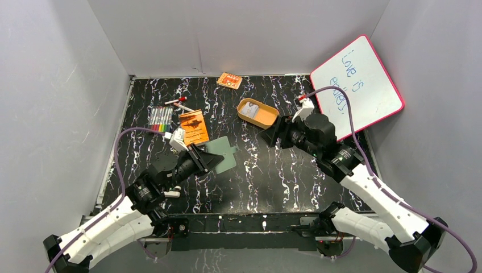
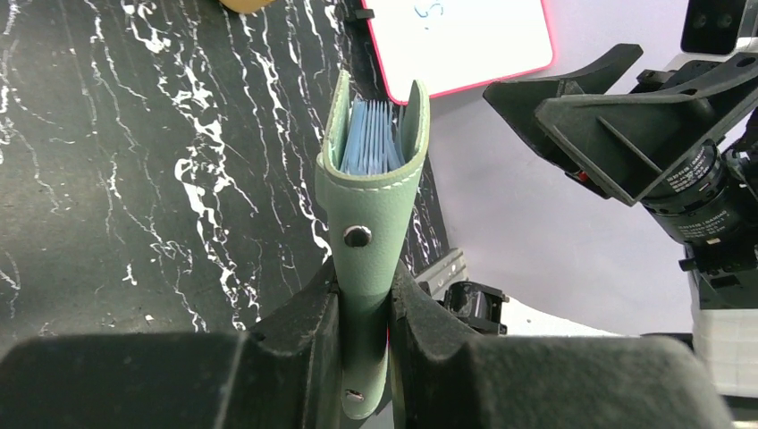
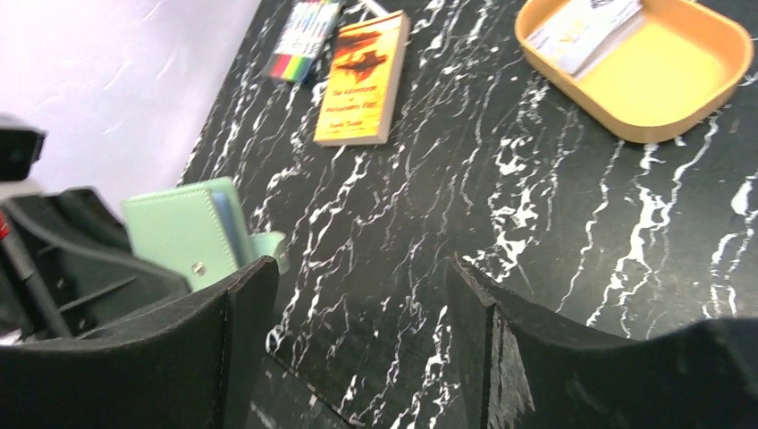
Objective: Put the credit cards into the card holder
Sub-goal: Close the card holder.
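The card holder (image 2: pixel 371 206), a sage-green wallet with a snap stud, was pinched at its folded end by the left hand (image 2: pixel 365 290), whose fingers (image 2: pixel 313 308) were closed narrowly on it. The holder's covers parted slightly at the far end, showing pale blue pockets. It looked to be raised off the dark marbled surface (image 1: pixel 284 170), left of centre. The open end pointed toward the right arm, probably so that a card could be slid in.

The credit cards (image 3: pixel 581 31) lay pale and flat in a tan oval tray (image 3: pixel 626 125) toward the back, well apart from the holder. None appeared to be in the pockets yet.

The right hand (image 3: pixel 357 295) hung near the tray with its fingers spread wide and nothing between them, seemingly placed to reach the holder.

An orange booklet (image 3: pixel 362 76) and a row of markers (image 1: pixel 161 118) lay at the left. A pink-edged whiteboard (image 1: pixel 358 85) leaned at the right.
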Tool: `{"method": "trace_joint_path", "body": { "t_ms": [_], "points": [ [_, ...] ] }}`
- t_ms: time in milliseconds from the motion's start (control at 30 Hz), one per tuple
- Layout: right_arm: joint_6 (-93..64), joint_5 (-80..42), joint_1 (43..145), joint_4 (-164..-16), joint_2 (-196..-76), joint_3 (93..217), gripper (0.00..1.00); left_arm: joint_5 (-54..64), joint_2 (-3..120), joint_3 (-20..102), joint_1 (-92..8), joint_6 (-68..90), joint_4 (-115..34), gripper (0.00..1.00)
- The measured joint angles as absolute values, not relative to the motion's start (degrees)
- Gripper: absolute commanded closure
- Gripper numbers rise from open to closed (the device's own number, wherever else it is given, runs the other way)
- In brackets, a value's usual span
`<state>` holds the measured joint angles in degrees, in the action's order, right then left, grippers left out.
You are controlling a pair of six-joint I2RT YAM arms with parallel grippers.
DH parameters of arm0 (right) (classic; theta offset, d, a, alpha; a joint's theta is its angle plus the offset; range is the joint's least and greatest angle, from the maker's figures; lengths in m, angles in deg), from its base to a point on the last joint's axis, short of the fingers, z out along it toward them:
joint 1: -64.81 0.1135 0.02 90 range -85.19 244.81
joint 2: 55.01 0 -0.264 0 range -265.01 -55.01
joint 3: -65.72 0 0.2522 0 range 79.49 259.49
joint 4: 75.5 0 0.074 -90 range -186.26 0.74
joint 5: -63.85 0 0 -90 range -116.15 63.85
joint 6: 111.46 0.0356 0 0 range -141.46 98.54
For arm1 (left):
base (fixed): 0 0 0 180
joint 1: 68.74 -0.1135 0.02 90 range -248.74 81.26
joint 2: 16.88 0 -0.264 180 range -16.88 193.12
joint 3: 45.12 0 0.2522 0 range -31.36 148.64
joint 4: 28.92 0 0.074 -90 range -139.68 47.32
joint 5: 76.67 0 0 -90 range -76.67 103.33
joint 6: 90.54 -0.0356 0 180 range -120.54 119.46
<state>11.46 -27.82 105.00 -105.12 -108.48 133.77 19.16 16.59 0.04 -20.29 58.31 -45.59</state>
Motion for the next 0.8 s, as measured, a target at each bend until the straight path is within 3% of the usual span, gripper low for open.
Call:
{"method": "trace_joint_path", "body": {
  "t_ms": [133,333,433,633,800],
  "points": [
    [10.2,-21.3,105.0,-103.6,-107.0,133.0,0.24,17.1,17.2,-0.2,-20.3,58.3,-43.8,1.00],
    [7.5,-10.6,105.0,-103.1,-111.0,136.0,0.44,15.2,20.5,-0.2,-20.3,58.7,-42.2,1.00],
    [6.7,-7.1,105.1,-103.7,-114.8,138.9,0.47,15.2,21.8,0.1,-20.3,58.7,-43.2,1.00],
    [5.1,-5.5,107.6,-107.7,-119.9,141.7,0.46,15.3,21.6,1.3,-20.3,58.4,-43.5,1.00],
    [3.5,-8.2,111.7,-111.9,-124.4,144.7,0.55,15.4,21.6,3.0,-20.3,57.5,-44.4,1.00]
  ]
}}
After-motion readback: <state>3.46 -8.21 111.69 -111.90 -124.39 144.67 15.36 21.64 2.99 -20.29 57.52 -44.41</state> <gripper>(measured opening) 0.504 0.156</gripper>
